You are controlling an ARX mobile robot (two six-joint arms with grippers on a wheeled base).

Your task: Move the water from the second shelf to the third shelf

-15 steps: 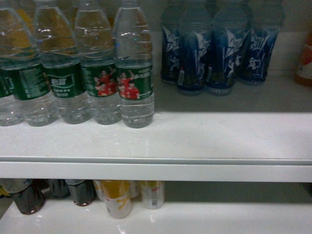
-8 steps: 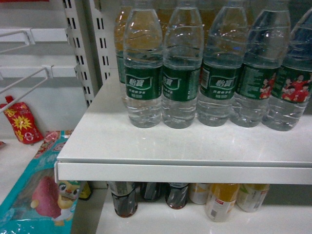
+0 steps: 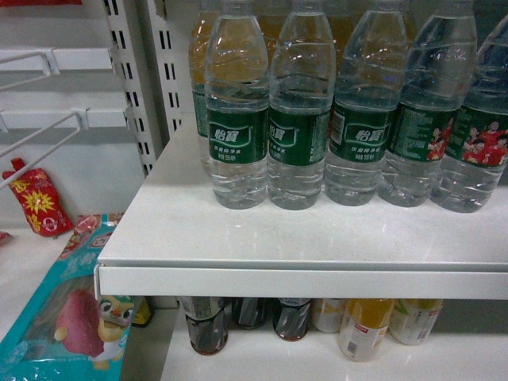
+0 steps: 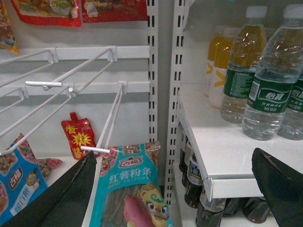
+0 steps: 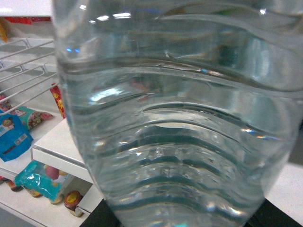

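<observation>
A row of several water bottles (image 3: 236, 119) with green labels stands on the white shelf (image 3: 302, 242) in the head view; neither gripper shows there. In the right wrist view one clear ribbed water bottle (image 5: 180, 118) fills nearly the whole frame, and my right gripper (image 5: 184, 216) is shut on it, with black fingers (image 5: 97, 218) showing along the bottom edge. My left gripper (image 4: 175, 189) hangs open and empty, below and left of the shelf edge (image 4: 222, 182), its black fingers (image 4: 61, 198) spread wide. More water bottles (image 4: 272, 80) stand up and to its right.
Dark cola bottles (image 3: 208, 329) and yellow drink bottles (image 3: 363, 327) stand on the shelf below. Left of the slotted upright (image 3: 127, 87) are wire hooks (image 4: 80, 80), a teal noodle packet (image 4: 135, 189) and a red pouch (image 3: 36, 198). Orange-yellow drinks (image 4: 218, 66) stand behind the water.
The head view has swung left along the shelf: the blue bottles have left the frame and the upright, hooks and snack packets have come in. Since half a second ago it has barely shifted.
</observation>
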